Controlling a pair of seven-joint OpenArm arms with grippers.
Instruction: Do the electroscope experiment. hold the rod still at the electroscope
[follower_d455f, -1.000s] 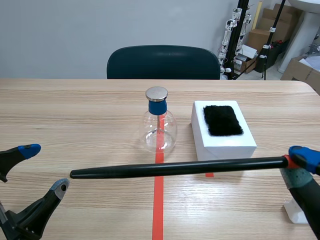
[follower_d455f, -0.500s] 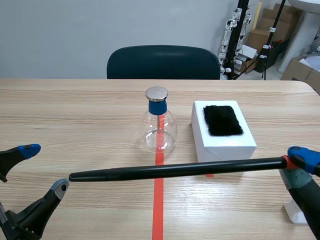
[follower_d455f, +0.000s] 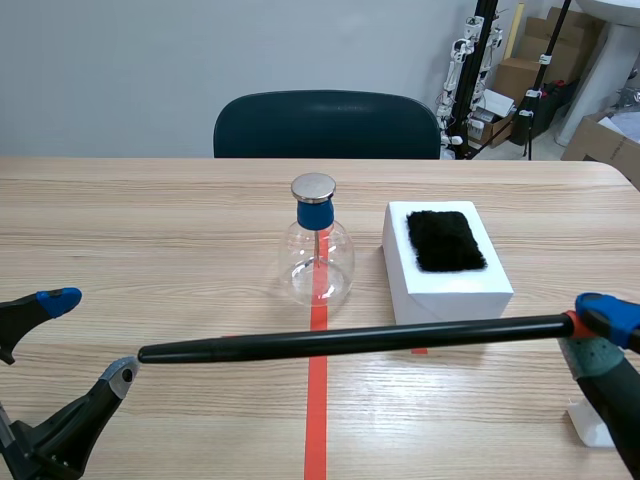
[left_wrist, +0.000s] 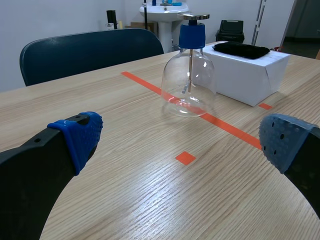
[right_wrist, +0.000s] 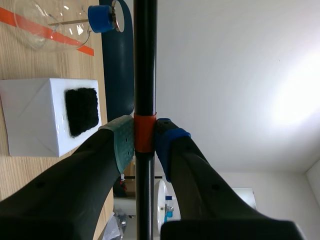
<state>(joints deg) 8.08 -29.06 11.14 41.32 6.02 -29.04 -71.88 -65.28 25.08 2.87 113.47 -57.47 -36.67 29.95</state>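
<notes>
Right tool (follower_d455f: 592, 327) pinches the black rod (follower_d455f: 350, 340) at its orange band. The rod lies level over the counter (follower_d455f: 150, 220) toward its near edge, apart from the electroscope (follower_d455f: 318, 255). Left tool (follower_d455f: 88, 335) is spread at the near-left corner.

The right gripper (follower_d455f: 582, 328) clamps the black rod (follower_d455f: 350, 340) by one end. It stretches across the table (follower_d455f: 150, 220) in front of the electroscope (follower_d455f: 316, 245), apart from it.

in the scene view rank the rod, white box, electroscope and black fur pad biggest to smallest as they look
1. rod: longest by far, though thin; it is also nearest the camera, which flatters it.
2. white box.
3. electroscope: about as tall as the box, narrower.
4. black fur pad: fits on the box top.
</notes>
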